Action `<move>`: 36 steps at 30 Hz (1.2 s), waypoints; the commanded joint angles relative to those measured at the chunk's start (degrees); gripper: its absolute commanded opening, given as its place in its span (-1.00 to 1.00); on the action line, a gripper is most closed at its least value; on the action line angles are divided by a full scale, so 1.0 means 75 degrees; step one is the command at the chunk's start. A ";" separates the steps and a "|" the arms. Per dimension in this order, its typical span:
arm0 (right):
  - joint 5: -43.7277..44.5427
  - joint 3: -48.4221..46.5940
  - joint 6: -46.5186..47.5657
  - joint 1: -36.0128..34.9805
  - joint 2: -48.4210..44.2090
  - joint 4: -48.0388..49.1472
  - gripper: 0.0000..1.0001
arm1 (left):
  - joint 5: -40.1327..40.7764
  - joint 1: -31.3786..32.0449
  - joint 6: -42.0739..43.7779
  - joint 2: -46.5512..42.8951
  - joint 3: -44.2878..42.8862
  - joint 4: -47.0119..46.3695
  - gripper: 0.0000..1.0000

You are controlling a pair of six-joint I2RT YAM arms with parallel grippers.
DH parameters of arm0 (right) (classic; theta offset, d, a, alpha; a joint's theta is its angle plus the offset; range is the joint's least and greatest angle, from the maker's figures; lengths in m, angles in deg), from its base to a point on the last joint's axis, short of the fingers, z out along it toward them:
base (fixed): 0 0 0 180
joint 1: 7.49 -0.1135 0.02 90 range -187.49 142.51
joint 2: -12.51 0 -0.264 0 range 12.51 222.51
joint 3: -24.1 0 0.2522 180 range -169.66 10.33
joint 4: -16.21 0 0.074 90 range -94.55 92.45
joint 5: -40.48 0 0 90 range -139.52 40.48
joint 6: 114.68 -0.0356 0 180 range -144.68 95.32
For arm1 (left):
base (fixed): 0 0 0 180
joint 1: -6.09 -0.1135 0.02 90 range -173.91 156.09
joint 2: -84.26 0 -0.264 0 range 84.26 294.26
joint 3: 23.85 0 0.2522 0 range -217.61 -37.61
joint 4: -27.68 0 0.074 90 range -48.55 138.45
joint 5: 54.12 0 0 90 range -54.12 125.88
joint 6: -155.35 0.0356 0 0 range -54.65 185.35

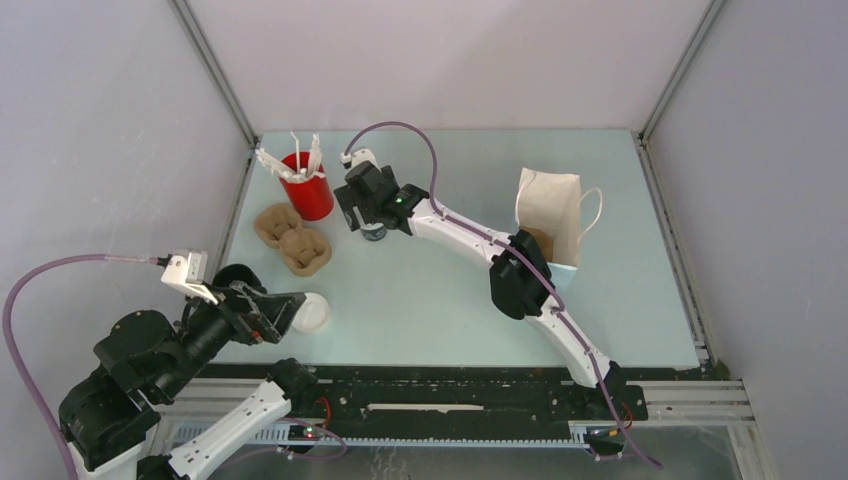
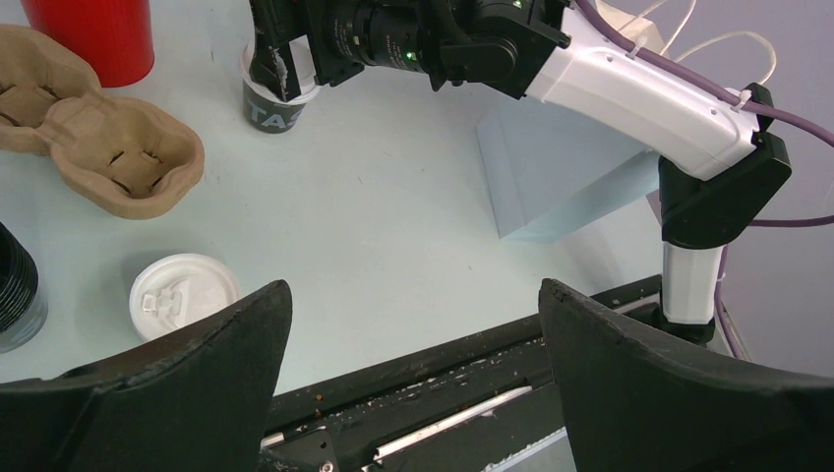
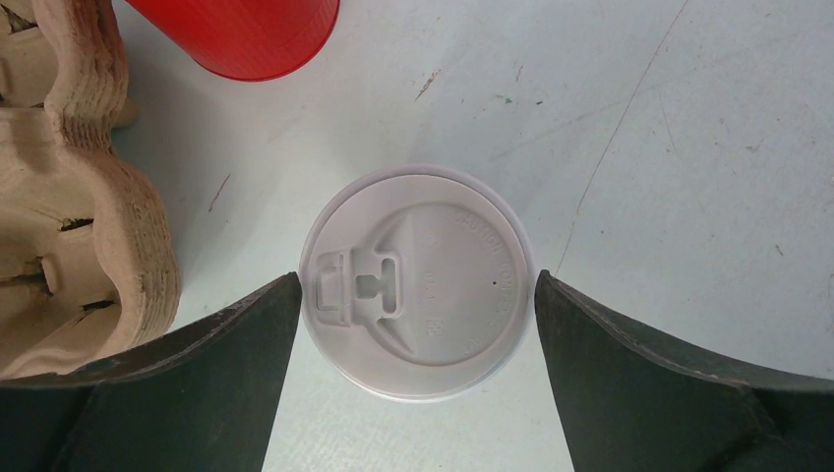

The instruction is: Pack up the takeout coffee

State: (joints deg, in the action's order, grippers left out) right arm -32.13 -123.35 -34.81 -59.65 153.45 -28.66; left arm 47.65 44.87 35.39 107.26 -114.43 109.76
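The takeout coffee, a small black cup with a white lid, stands on the table between the red cup and the paper bag. It shows in the top view and the left wrist view. My right gripper is open and straddles the lid from above, one finger on each side, with nothing gripped. It also shows in the top view. My left gripper is open and empty near the table's front left edge.
A loose white lid lies by my left gripper. A brown pulp cup tray and a red cup with white cutlery stand at the back left. A dark ridged stack is at the left edge.
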 commanded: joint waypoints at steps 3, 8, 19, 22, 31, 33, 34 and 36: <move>-0.0021 -0.0434 0.0135 0.0003 -0.0403 0.0097 0.96 | -0.0061 0.0024 0.0022 0.0145 0.0059 -0.0155 1.00; -0.0062 -0.0525 0.0085 0.0029 -0.0315 -0.0031 0.92 | -0.0042 0.0032 0.0022 0.0144 0.0041 -0.0135 1.00; -0.0154 -0.0669 0.0147 0.0011 -0.0190 -0.0254 0.94 | -0.0092 0.0027 0.0039 0.0193 0.0075 -0.0177 1.00; -0.0179 -0.0693 0.0158 0.0014 -0.0162 -0.0280 0.93 | -0.0091 0.0025 0.0032 0.0196 0.0083 -0.0191 1.00; -0.0337 -0.1183 0.0236 0.0029 0.0010 -0.0978 0.95 | -0.0126 0.0030 0.0033 0.0218 0.0101 -0.0189 1.00; -0.0451 -0.1229 0.0282 0.0038 -0.0008 -0.1161 0.96 | -0.0146 0.0030 0.0043 0.0238 0.0100 -0.0197 1.00; -0.0541 -0.1227 0.0294 0.0049 -0.0018 -0.1235 0.97 | -0.0150 0.0029 0.0045 0.0243 0.0106 -0.0202 1.00; -0.0787 -0.1224 0.0306 0.0081 -0.0005 -0.1318 0.97 | -0.0177 0.0027 0.0045 0.0254 0.0136 -0.0241 1.00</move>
State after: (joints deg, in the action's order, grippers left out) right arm -35.10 -130.26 -33.76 -59.60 153.52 -35.55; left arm 47.47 44.87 35.39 107.55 -114.43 109.72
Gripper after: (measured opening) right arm 0.983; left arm 0.996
